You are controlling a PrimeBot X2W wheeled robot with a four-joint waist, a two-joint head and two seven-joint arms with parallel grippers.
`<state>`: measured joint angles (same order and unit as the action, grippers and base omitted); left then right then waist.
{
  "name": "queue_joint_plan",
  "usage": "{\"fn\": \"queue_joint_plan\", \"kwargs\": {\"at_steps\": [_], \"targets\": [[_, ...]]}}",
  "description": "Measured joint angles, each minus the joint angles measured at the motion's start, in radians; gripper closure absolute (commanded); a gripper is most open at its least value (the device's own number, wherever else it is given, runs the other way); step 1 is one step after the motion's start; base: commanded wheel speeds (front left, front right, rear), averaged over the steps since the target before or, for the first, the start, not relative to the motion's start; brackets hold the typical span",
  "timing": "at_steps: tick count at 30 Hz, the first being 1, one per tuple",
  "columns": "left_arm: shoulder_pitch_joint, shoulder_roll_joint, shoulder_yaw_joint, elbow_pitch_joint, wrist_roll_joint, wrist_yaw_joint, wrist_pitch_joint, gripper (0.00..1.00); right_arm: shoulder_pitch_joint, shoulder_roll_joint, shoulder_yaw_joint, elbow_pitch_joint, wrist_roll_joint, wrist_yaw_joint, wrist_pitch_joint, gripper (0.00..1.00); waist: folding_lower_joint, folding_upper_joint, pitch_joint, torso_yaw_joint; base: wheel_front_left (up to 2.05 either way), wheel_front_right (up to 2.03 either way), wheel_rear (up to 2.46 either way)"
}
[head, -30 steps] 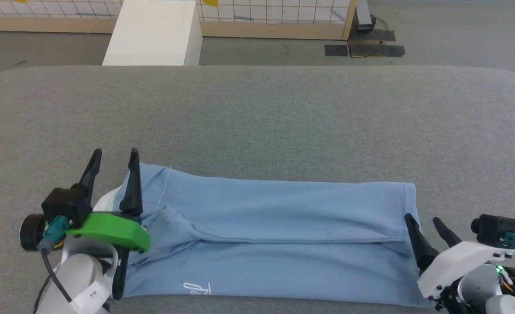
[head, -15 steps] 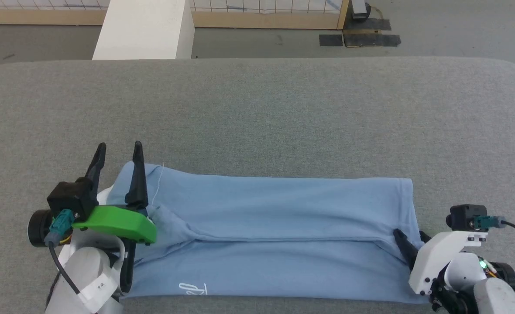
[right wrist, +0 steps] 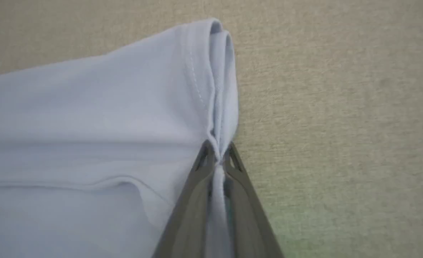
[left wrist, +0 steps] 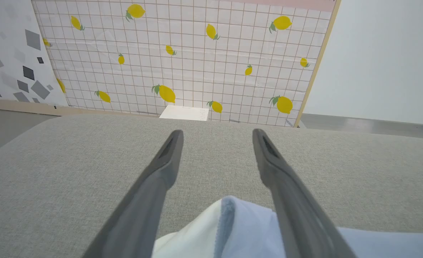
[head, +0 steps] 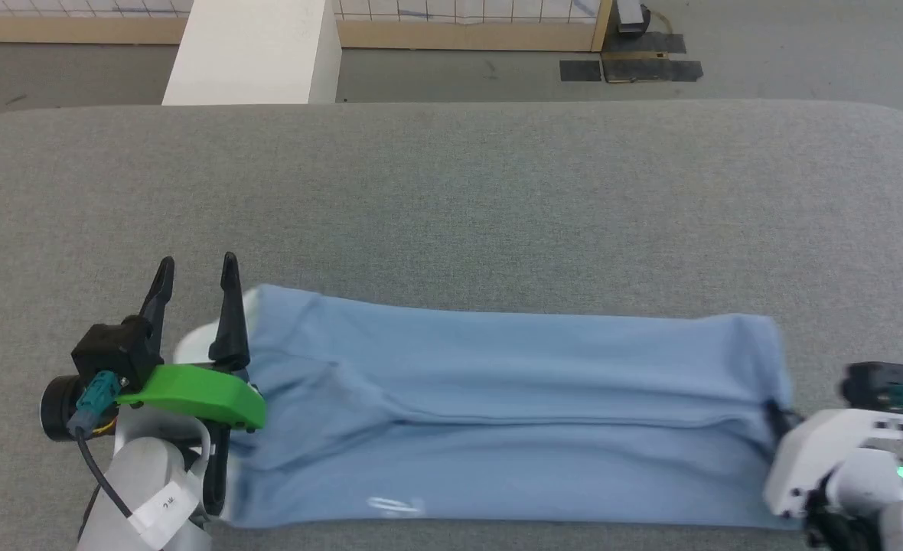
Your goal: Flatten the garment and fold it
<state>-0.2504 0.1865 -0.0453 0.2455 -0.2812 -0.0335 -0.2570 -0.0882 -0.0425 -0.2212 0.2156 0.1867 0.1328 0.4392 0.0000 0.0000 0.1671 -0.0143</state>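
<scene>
The T-shirt (head: 497, 413) lies as a long light blue band along the near edge of the desk (head: 451, 191). Its 2 long sides are laid inward and meet at a crease down the middle, so we judge the flattening and the lengthwise fold done, with the crosswise folds left. The knit looks soft, with shallow wrinkles toward the left end and a small white print (head: 394, 503) by the near edge. Our right pincer (right wrist: 217, 161) is clenched on the hem at the right end. Our left pincer (head: 197, 264) is released at the left end, with white fabric (left wrist: 193, 236) lying below its fingers.
</scene>
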Motion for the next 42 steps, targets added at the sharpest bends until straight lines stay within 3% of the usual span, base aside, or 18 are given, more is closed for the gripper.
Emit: {"fn": "queue_joint_plan", "kwargs": {"at_steps": [7, 11, 17, 21, 24, 29, 32, 37, 42], "targets": [[0.009, -0.009, 0.015, 0.003, 0.008, -0.011, 0.000, 0.00, -0.015, -0.010, -0.217, -0.023, -0.200, 0.000, -0.041, 1.00, 0.0000, 0.0000, 0.005, -0.006, 0.00, 0.00, 0.00], [0.012, -0.015, 0.017, 0.003, 0.012, -0.016, 0.000, 0.00, -0.038, -0.061, -0.305, 0.008, -0.294, 0.000, -0.077, 1.00, 0.0000, 0.0000, 0.012, -0.006, 0.00, 0.00, 0.00], [0.016, -0.024, 0.018, 0.006, 0.018, -0.025, 0.000, 0.00, -0.056, -0.080, -0.321, 0.003, -0.322, 0.000, -0.085, 1.00, 0.0000, 0.0000, 0.011, -0.003, 0.00, 0.00, 0.00], [0.029, -0.027, 0.025, 0.012, 0.018, -0.028, 0.000, 0.00, -0.019, -0.060, -0.220, -0.099, -0.286, -0.001, 0.022, 1.00, 0.0000, 0.0000, -0.003, -0.002, 0.00, 0.00, 0.00], [0.046, -0.029, 0.031, 0.015, 0.018, -0.029, 0.000, 0.00, 0.039, -0.046, -0.127, -0.246, -0.228, -0.001, 0.101, 1.00, 0.0000, 0.0000, -0.017, -0.005, 0.00, 0.00, 0.00], [0.054, -0.030, 0.030, 0.022, 0.019, -0.036, 0.000, 0.00, 0.103, -0.037, 0.111, -0.508, -0.152, -0.001, 0.230, 1.00, 0.0000, 0.0000, -0.033, -0.001, 0.00, 0.00, 0.00], [0.054, -0.030, 0.030, 0.022, 0.022, -0.036, 0.000, 0.00, 0.103, -0.058, 0.274, -0.593, -0.129, -0.001, 0.263, 1.00, 0.0000, 0.0000, -0.031, 0.006, 0.00, 0.00, 0.00], [0.049, -0.033, 0.024, 0.025, 0.027, -0.044, 0.000, 0.00, 0.028, -0.097, 0.517, -0.572, -0.104, -0.001, 0.273, 1.00, 0.0001, 0.0000, -0.014, 0.017, 0.00, 0.00, 0.00], [0.028, -0.048, 0.019, 0.027, 0.028, -0.045, 0.000, 0.00, -0.105, -0.058, 0.652, -0.444, -0.088, -0.001, 0.233, 1.00, 0.0000, 0.0000, 0.008, 0.039, 0.00, 0.00, 0.00]]}}
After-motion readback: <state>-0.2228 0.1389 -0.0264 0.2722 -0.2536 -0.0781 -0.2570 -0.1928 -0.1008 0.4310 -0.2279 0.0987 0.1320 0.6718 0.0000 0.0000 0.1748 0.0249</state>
